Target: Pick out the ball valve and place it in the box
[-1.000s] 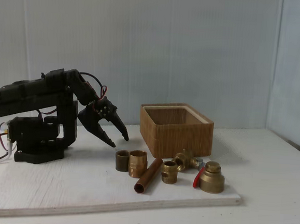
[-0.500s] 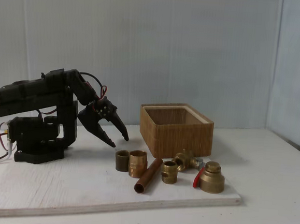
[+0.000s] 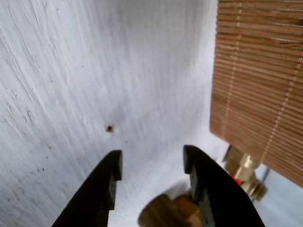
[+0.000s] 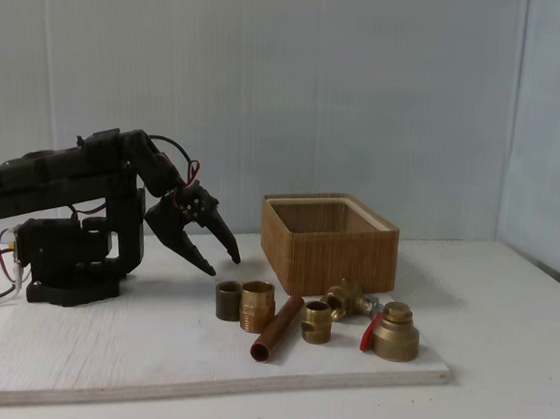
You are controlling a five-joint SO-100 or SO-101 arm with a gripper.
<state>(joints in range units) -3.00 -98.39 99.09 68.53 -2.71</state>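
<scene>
Your hand (image 4: 220, 260) hangs empty, fingers apart, short of the fittings row. The ball valve (image 4: 349, 299) lies on the worktop (image 4: 104, 351) just before the box (image 4: 328, 240), so it's a short lift.

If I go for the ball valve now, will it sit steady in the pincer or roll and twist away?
The ball valve looks like knobbly solid brass, so probably heavy for its size and stiff. Its lumpy body and red lever likely stop it rolling far, though it may pivot if nudged. Smooth metal could slip between the open pincer fingers unless squeezed across flat faces.
</scene>
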